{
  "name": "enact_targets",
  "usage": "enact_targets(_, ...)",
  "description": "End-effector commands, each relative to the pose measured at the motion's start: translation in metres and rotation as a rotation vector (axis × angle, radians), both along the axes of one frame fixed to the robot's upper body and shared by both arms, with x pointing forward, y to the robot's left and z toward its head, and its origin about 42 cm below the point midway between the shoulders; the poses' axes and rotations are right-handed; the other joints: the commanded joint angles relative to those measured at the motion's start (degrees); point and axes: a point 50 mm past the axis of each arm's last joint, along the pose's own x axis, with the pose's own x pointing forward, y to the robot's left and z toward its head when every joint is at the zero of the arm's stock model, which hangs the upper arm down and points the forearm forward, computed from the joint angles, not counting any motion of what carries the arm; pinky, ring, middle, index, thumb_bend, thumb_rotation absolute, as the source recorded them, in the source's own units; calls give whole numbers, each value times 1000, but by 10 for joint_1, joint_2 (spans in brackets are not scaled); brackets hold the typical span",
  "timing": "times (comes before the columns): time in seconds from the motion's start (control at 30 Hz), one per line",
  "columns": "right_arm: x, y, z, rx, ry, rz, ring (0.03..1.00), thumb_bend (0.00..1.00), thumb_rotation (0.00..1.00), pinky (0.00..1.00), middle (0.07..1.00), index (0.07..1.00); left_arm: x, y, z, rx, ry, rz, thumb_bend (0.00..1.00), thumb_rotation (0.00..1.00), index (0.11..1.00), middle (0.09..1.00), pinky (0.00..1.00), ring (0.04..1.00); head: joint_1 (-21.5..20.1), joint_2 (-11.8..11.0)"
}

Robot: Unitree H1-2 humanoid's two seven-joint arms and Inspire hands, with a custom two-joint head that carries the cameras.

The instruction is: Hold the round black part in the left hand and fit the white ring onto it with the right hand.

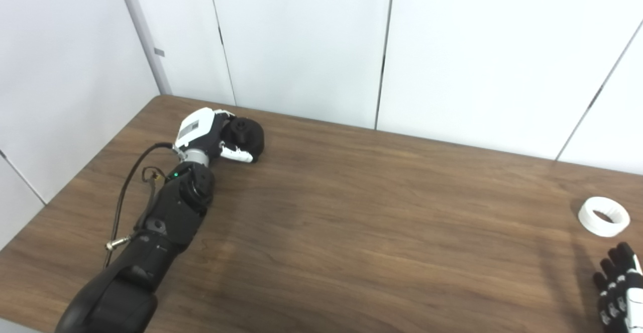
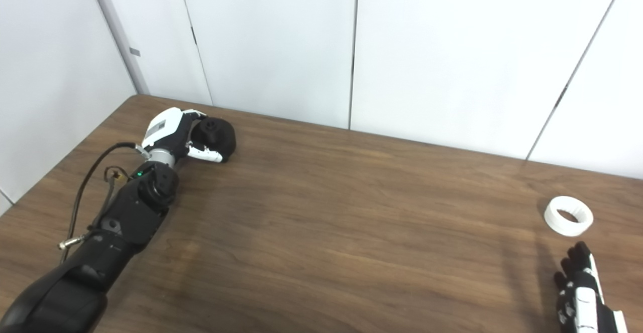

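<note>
Right hand [image 2: 582, 293] nr white ring [image 2: 568, 216]; left hand [image 1: 206, 132] grips black part [image 1: 246, 134].

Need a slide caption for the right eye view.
Left hand grips black part; white ring lies untouched before open right hand.

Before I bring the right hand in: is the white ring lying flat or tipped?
Flat: the white ring lies alone on the table, hole facing up.

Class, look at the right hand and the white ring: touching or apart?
Apart. In the right eye view, bare table shows between the right hand and the white ring, which lies beyond the fingertips.
</note>
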Motion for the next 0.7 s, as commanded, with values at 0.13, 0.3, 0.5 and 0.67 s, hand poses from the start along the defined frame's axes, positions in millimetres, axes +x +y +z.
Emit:
enact_targets(0.13, 4, 3, 16, -3, -82, 12, 1000, 417, 910, 1000, 1000, 991, 12, 4, 35, 14, -80, -13, 524, 71, 493, 908, 913, 964, -6, 4)
enact_targets(0.3, 3, 5, 16, -17, -74, 7, 1000, 446, 902, 1000, 1000, 989, 9, 2, 38, 15, -26, -33, 523, 76, 494, 900, 862, 961, -16, 8)
enact_targets(0.5, 3, 6, 14, -12, -67, 5, 1000, 449, 894, 1000, 1000, 989, 4, -5, 44, 19, 82, -103, 523, 79, 491, 904, 848, 976, -24, 11)
enact_targets(0.67, 3, 6, 12, -15, -57, 5, 1000, 471, 889, 1000, 1000, 984, -6, -22, 47, 32, 160, -194, 520, 84, 495, 923, 965, 990, -30, 13)
